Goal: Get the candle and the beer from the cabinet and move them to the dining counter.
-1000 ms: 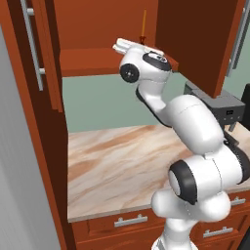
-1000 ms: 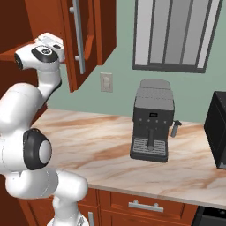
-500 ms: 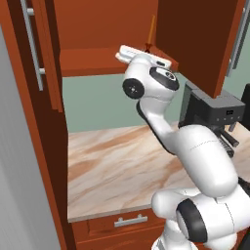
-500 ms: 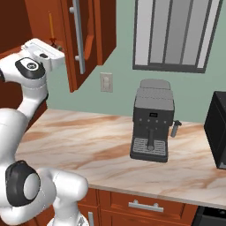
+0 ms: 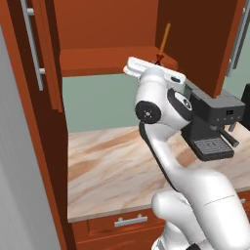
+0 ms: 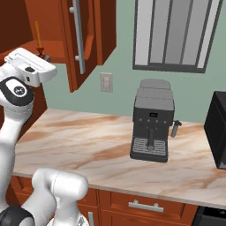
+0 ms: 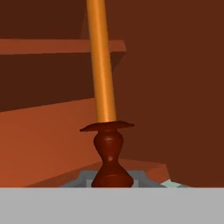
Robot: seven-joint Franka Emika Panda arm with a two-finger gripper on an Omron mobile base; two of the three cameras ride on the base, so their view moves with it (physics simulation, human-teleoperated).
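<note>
The candle (image 7: 101,65) is a thin orange taper on a dark red-brown holder (image 7: 110,153). It stands upright just above the front edge of the shelf in the open cabinet (image 5: 105,29). My gripper (image 5: 157,64) is shut on the holder's foot. The white hand hides the fingertips in both base views. From the left the candle (image 5: 164,38) rises above the hand near the cabinet's right wall. From the right the candle (image 6: 38,34) shows over the gripper (image 6: 43,56), beside the cabinet's open door (image 6: 84,39). The beer and the dining counter are out of view.
Below the cabinet a marbled countertop (image 5: 112,166) carries a dark coffee machine (image 6: 151,119). A black appliance (image 6: 218,128) stands at the far right. The left cabinet door (image 5: 41,53) hangs open. Drawers (image 6: 141,205) run under the countertop, and a window (image 6: 172,33) is behind.
The hand has carried the candle to the right in the left base view, toward the shelf's front edge. The elbow has dropped lower and the forearm now stands steeper.
</note>
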